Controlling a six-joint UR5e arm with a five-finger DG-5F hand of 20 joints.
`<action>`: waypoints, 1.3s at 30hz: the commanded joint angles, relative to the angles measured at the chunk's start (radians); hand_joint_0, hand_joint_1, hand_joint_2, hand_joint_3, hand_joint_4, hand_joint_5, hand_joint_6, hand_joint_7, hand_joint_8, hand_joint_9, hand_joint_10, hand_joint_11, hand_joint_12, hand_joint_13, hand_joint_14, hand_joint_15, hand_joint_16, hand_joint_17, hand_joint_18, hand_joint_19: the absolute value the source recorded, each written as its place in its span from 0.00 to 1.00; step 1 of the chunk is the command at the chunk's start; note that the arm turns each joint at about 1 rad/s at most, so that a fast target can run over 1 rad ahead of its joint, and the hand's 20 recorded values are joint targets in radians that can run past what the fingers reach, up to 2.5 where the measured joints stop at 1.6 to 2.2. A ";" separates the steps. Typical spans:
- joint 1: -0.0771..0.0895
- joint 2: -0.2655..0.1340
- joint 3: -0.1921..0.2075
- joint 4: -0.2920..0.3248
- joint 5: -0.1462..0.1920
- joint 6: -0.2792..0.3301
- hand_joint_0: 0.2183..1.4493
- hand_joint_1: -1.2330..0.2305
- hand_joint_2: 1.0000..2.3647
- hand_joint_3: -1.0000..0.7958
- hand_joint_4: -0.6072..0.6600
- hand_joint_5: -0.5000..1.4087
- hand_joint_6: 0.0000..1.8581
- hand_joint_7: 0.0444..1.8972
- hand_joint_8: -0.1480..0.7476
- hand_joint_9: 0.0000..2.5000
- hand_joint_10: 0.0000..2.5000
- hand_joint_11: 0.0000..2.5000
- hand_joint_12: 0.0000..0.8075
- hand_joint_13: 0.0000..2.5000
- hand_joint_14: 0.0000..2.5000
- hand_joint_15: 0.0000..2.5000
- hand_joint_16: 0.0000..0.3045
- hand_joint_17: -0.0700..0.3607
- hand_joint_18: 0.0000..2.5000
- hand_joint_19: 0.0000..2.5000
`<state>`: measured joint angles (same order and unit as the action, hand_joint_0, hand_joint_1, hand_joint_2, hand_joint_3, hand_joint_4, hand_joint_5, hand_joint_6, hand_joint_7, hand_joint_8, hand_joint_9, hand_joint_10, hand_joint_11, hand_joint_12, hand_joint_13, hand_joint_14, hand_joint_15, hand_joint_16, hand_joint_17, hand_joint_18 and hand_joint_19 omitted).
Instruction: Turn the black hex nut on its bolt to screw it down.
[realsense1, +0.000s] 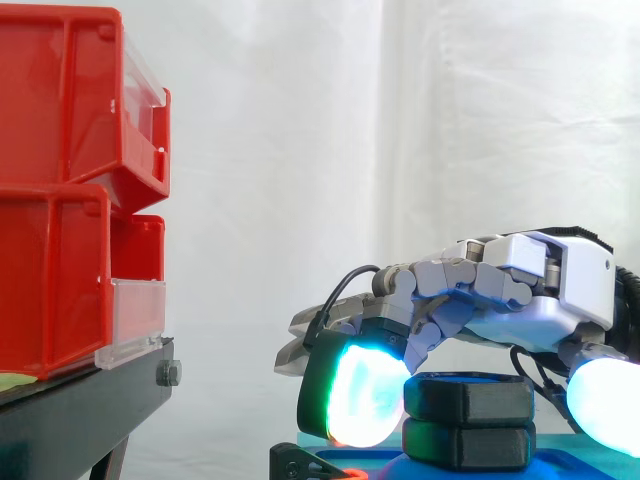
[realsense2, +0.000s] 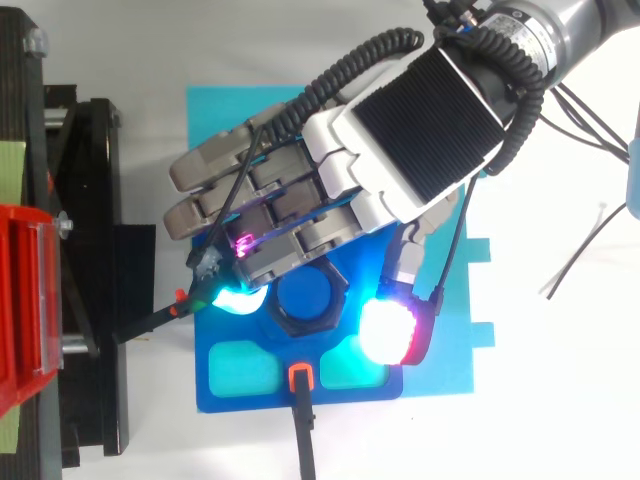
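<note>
In the side view, the robot hand (realsense1: 545, 285) reaches in at lower right. Its fingers curl down round the black hex nut (realsense1: 465, 398), and one glowing pad rests against the nut's left face. In the top view, the nut sits on its blue bolt (realsense2: 306, 292) at lower centre, between the cyan and red pads.

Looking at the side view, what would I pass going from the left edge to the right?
Red bins on their black stand → a glowing fingertip of the hand → black hex nut → another glowing fingertip at the right edge.
</note>
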<state>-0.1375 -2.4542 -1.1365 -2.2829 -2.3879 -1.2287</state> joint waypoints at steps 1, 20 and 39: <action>-0.002 0.000 0.000 0.000 -0.005 0.000 0.18 0.59 0.00 0.28 0.67 0.22 0.31 0.62 0.47 0.32 0.00 0.11 0.44 0.20 0.00 0.07 0.17 0.43 0.11 0.10; -0.024 0.000 0.000 0.002 -0.030 -0.002 0.18 0.58 0.00 0.28 0.67 0.22 0.30 0.63 0.46 0.32 0.00 0.12 0.43 0.20 0.00 0.07 0.17 0.43 0.11 0.10; -0.024 0.000 0.052 0.062 -0.063 0.048 0.18 0.57 0.00 0.28 0.68 0.22 0.27 0.59 0.46 0.31 0.00 0.11 0.43 0.20 0.00 0.07 0.17 0.43 0.11 0.10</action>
<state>-0.1630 -2.4542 -1.1076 -2.2355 -2.4361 -1.1995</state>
